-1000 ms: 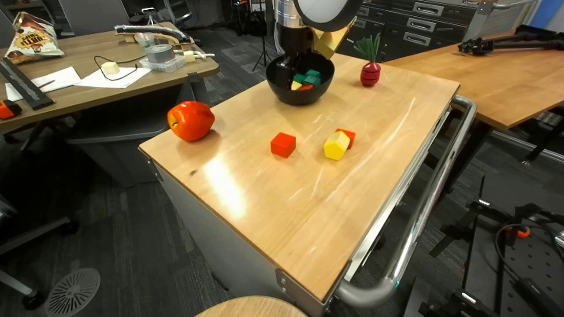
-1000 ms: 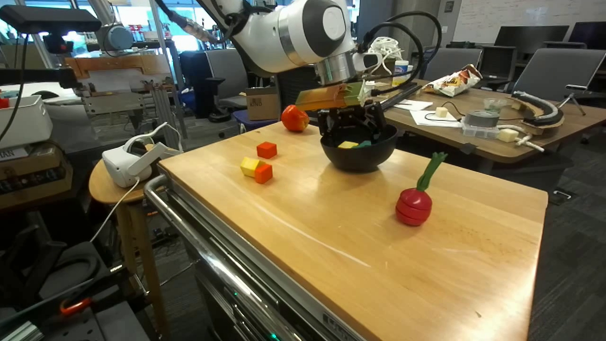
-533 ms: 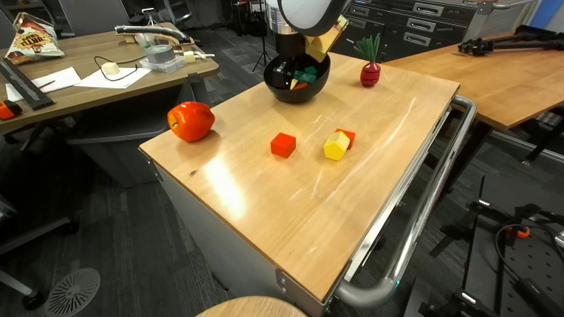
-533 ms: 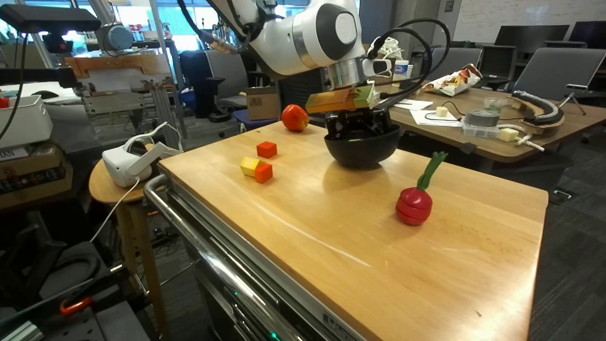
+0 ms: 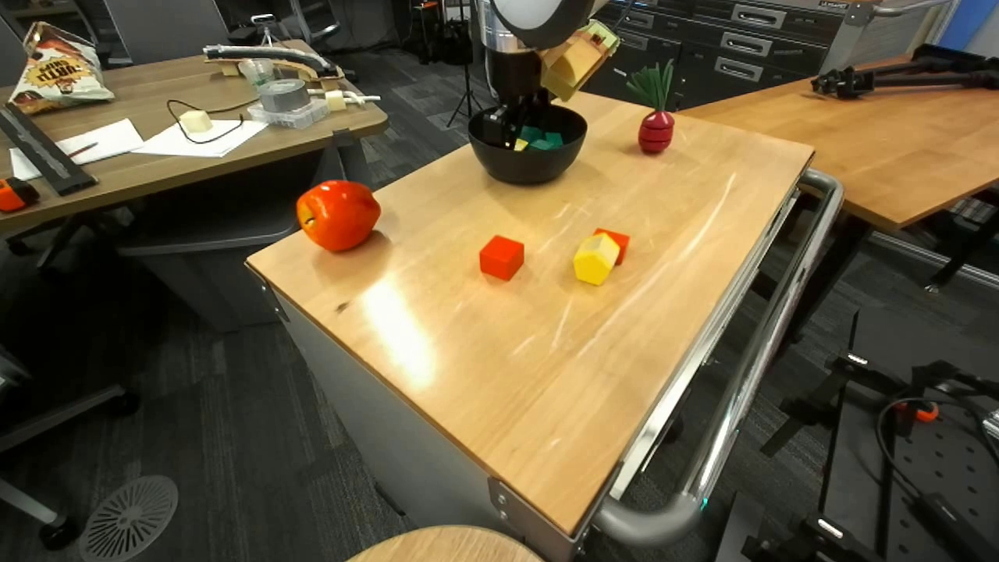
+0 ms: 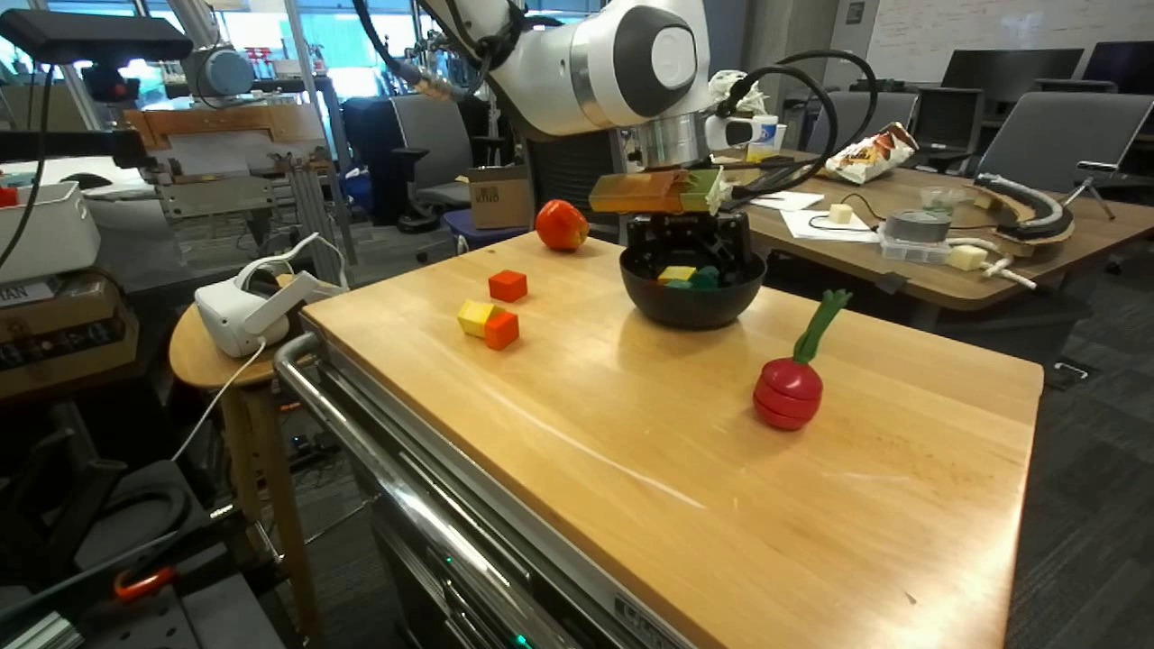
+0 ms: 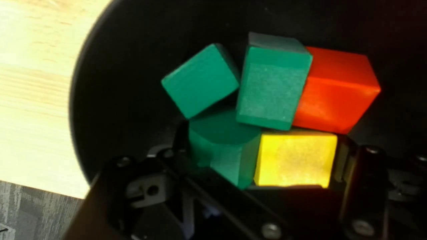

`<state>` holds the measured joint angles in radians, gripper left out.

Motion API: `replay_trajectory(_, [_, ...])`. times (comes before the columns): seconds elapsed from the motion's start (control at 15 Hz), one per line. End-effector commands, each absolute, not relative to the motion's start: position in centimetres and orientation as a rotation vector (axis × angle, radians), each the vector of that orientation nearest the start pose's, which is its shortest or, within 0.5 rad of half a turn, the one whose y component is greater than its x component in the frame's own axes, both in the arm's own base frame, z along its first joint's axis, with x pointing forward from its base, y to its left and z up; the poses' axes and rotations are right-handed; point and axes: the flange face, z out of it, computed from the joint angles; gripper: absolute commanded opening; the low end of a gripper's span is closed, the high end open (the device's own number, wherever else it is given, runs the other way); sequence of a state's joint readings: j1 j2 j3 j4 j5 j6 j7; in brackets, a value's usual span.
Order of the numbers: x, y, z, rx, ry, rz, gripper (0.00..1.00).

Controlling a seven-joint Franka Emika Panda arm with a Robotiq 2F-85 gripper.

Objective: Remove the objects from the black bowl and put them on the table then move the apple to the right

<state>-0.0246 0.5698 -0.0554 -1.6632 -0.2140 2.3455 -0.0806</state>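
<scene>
On the wooden table [image 6: 649, 406], the black bowl [image 6: 694, 306] is set, the gripper [image 7: 262, 150] held partly inside it with jaws wide apart. The apple [image 5: 339, 216] is placed near a table corner; the dark red fruit [image 6: 787, 394] is stood upright near the bowl. On bare wood, two red blocks [image 5: 501, 257] and a yellow block [image 5: 595, 259] are spread. In the bowl, two green cubes [image 7: 201, 81] and an orange-red cube [image 7: 337, 91] are seen; a darker green block [image 7: 228, 151] and a yellow cube [image 7: 295, 160] are flanked by the jaws, though whether gripped cannot be told.
</scene>
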Motion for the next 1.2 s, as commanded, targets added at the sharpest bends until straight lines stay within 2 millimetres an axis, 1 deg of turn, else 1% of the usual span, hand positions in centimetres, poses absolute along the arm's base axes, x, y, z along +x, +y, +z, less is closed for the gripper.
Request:
replay_trajectory(0.0, [68.3, -5.3, 32.2, -3.291, -0.281, -0.244, 0.63])
replay_trajectory(0.07, [68.1, -5.1, 33.1, -3.297, -0.295, -0.273, 0.63])
replay_trajectory(0.2, [67.4, -4.6, 35.6, -3.317, -0.322, -0.337, 0.63])
replay_trajectory(0.27, [66.6, -4.0, 37.0, -3.317, -0.364, -0.355, 0.63])
replay_trajectory(0.33, [66.2, -3.5, 38.1, -3.313, -0.39, -0.367, 0.63])
replay_trajectory(0.47, [65.0, -1.5, 39.9, -3.305, -0.485, -0.402, 0.63])
replay_trajectory(0.6, [64.1, 1.4, 41.0, -3.28, -0.601, -0.423, 0.63])
replay_trajectory(0.73, [63.4, 4.9, 41.0, -3.228, -0.726, -0.408, 0.63])
replay_trajectory(0.8, [63.1, 7.0, 40.4, -3.198, -0.788, -0.39, 0.63])
replay_trajectory(0.87, [62.9, 8.7, 39.6, -3.171, -0.841, -0.363, 0.63])
replay_trajectory(1.0, [62.5, 11.6, 37.9, -3.152, -0.908, -0.335, 0.63])
replay_trajectory(1.07, [62.6, 12.6, 36.8, -3.158, -0.931, -0.335, 0.63])
replay_trajectory(1.13, [62.6, 13.4, 35.7, -3.142, -0.964, -0.292, 0.63])
